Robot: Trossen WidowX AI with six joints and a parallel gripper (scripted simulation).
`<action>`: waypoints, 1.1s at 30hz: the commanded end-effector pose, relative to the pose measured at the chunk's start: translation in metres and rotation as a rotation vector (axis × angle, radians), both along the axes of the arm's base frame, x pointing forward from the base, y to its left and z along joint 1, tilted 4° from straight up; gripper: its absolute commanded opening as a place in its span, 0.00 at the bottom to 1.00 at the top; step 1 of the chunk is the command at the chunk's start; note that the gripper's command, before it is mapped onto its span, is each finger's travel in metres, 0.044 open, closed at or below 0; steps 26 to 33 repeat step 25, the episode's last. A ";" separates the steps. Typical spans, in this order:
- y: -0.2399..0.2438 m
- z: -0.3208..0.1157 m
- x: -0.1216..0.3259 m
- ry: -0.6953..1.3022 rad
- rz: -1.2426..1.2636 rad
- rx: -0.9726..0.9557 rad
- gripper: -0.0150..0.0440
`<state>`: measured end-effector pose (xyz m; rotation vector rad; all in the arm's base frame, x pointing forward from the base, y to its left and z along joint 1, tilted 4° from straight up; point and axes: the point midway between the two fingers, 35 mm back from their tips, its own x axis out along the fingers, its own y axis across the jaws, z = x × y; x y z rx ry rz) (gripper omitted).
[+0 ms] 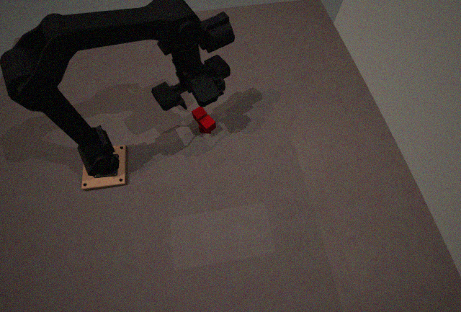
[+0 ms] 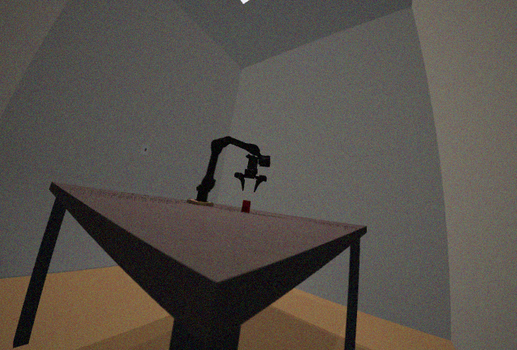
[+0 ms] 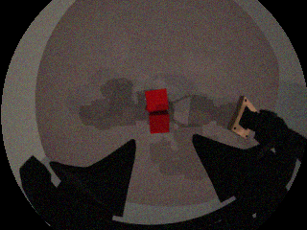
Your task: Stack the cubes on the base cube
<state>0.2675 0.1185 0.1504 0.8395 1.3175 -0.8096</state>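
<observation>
Two red loose cubes sit side by side at the top of a small red stack. One loose cube (image 1: 207, 122) (image 3: 156, 100) is at the front in the top view. The other loose cube (image 1: 199, 112) (image 3: 159, 123) is behind it. A dark narrow strip shows between them in the wrist view. The red base cube (image 1: 202, 129) is mostly hidden beneath them. In the exterior view the stack (image 2: 245, 206) stands upright, its cubes hard to tell apart. My gripper (image 1: 194, 106) (image 2: 249, 191) (image 3: 164, 141) is open and empty above the stack, its fingertips clear of the cubes.
The arm's wooden base plate (image 1: 123, 165) (image 2: 191, 201) (image 3: 236, 120) is fixed on the table (image 1: 238, 282) (image 2: 200, 250), to the left of the stack in the top view. A pale wall (image 1: 402, 78) rises beyond the table's right edge there. Arm shadows lie around the cubes.
</observation>
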 end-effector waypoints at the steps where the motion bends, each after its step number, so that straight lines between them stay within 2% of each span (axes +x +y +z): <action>1: 0.001 0.006 0.000 -0.004 -0.001 0.002 0.93; 7: 0.010 0.004 -0.003 -0.001 0.001 0.002 0.93; 14: 0.095 0.002 -0.042 0.003 0.001 0.010 0.93; 33: 0.097 0.002 -0.043 0.003 0.001 0.010 0.93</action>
